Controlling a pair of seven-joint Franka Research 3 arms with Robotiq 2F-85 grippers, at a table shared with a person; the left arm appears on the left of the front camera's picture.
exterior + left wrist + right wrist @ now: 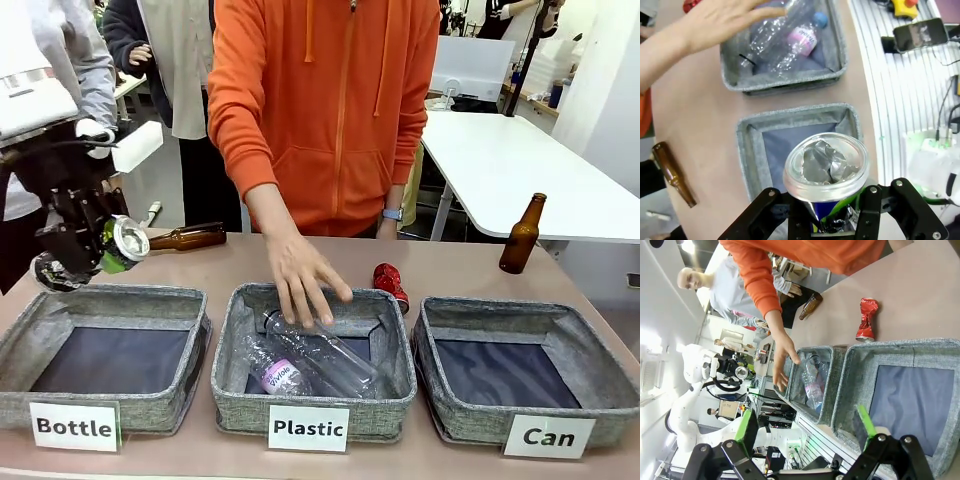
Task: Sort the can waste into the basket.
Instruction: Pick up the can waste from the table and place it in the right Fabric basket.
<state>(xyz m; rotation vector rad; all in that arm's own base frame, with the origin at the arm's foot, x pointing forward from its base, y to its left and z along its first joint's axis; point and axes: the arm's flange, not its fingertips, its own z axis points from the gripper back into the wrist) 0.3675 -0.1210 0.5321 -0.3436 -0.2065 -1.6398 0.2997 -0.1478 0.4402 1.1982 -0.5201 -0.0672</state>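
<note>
While I hold it aloft, left gripper (pixel 830 222): clamped shut on the dark can (pixel 826 162), its crumpled silver end facing my wrist camera and its body pinched between the pads.
Directly under those jaws: the Bottle basket (pixel 795 112). Wrong bin, so no release here!
Next out from the left jaws: the Plastic basket (pixel 225 400) with clear bottles (pixel 320 360) inside, and the person's hand (pixel 300 275) spread right over its far rim.
Farthest from the left jaws: the Can basket (pixel 520 308), two bins across, with nothing in it that I can see.
Right gripper (pixel 807 430): jaws wide apart, gripping nothing, hovering well up and back on my side of the Can basket.
Beyond the right jaws: the red can (pixel 866 320), lying on the table just past the Can basket's far corner and apart from it.
Beyond the left jaws: a brown bottle (pixel 188 238) lying on the table.
Step in hand, as I read it: carry the dark can across to the Can basket.
How I'd do it well: grip firm, and travel high enough to clear every rim. I'd pass on my side of the person's hand or wait for it to leave, and pull the right arm aside before arriving. I'd let go only once the can hangs low over the dark lining, so it can't bounce out.
Risk: crushed metal looks slick and uneven, and a jolt could twist it in the pads.
</note>
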